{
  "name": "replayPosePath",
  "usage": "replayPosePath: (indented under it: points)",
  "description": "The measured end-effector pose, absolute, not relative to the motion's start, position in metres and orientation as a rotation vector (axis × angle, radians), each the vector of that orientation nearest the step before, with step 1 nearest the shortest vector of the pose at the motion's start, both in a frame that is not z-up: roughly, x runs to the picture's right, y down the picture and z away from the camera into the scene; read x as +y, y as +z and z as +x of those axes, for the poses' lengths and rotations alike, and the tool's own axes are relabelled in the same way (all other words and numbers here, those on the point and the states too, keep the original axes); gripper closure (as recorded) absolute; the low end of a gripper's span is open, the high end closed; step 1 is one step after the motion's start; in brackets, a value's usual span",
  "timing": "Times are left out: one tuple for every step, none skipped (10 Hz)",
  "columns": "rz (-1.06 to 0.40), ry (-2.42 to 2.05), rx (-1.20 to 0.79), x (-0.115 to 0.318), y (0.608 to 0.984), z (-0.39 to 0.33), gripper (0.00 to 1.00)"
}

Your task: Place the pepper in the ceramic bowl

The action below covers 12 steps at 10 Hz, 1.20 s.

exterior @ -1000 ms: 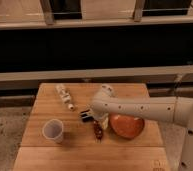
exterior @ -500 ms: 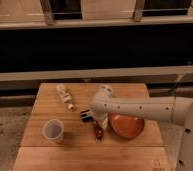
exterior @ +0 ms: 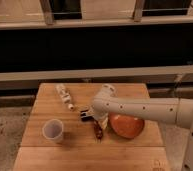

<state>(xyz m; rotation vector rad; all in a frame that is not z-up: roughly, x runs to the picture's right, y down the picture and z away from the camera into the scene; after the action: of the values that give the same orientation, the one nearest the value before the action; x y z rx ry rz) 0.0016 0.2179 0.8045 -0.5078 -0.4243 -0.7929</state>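
The pepper (exterior: 98, 130) is a small dark red-brown sliver on the wooden table (exterior: 90, 150), just left of the ceramic bowl (exterior: 126, 125). The bowl is a shallow orange-red dish at the table's right of centre. My gripper (exterior: 97, 120) hangs at the end of the white arm (exterior: 140, 109), which reaches in from the right. It sits directly above and against the pepper's upper end, close to the bowl's left rim. A black bar-like shape (exterior: 86, 115) shows at the gripper's left side.
A pale translucent cup (exterior: 52, 130) stands at the table's left. A small white bottle (exterior: 64, 95) lies on its side at the back left. A dark ledge and railing run behind the table.
The gripper has hardly moved. The bowl, cup and bottle have not moved.
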Motion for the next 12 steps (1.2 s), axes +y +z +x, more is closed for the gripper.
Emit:
replayPosePath:
  points:
    - [-0.502, -0.801, -0.442, 0.217, 0.801, -0.001, 0.20]
    - [-0.498, -0.815, -0.458, 0.216, 0.798, -0.003, 0.20]
    - [-0.498, -0.863, -0.497, 0.216, 0.794, -0.008, 0.20]
    - [-0.511, -0.912, -0.519, 0.219, 0.794, -0.009, 0.20]
    - [-0.531, -0.982, -0.556, 0.223, 0.794, -0.015, 0.20]
    - [-0.553, -1.038, -0.582, 0.228, 0.794, -0.018, 0.20]
    - [-0.565, -1.075, -0.597, 0.232, 0.794, -0.019, 0.20]
    - [-0.574, -1.116, -0.611, 0.236, 0.795, -0.020, 0.20]
    - [-0.589, -1.150, -0.613, 0.240, 0.796, -0.016, 0.20]
    - [-0.592, -1.170, -0.608, 0.243, 0.798, -0.017, 0.20]
    - [-0.597, -1.190, -0.598, 0.246, 0.799, -0.016, 0.20]
    - [-0.605, -1.209, -0.584, 0.249, 0.801, -0.013, 0.20]
